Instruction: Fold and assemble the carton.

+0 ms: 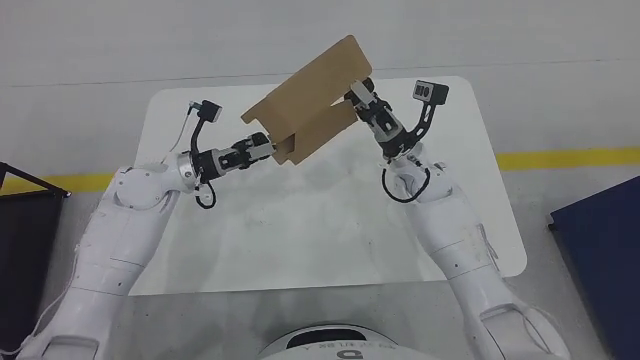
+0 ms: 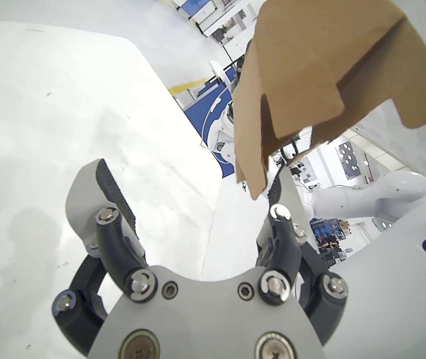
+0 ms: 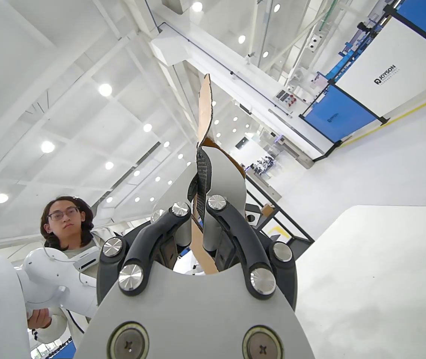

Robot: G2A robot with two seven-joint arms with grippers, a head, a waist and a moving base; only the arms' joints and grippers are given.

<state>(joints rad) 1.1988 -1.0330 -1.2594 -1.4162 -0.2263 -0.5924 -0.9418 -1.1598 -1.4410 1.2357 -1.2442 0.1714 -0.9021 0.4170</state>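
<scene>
Right tool (image 3: 199, 173) is clamped tight on an edge of the carton (image 1: 310, 100), holding the brown cardboard tilted in the air over the far side of the table (image 1: 300, 230), upper corner reaching out past the far edge in the top view. Left tool (image 2: 190, 173) stands spread wide at the carton's lower end. One flap corner hangs between its fingers (image 2: 115, 188), close beside one and well apart from the other; touching or not, can't tell.

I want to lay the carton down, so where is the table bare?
The table is bare between the arms toward its near edge, and outside each arm. It is crowded at the far middle, where the left gripper and right gripper flank the carton.
</scene>
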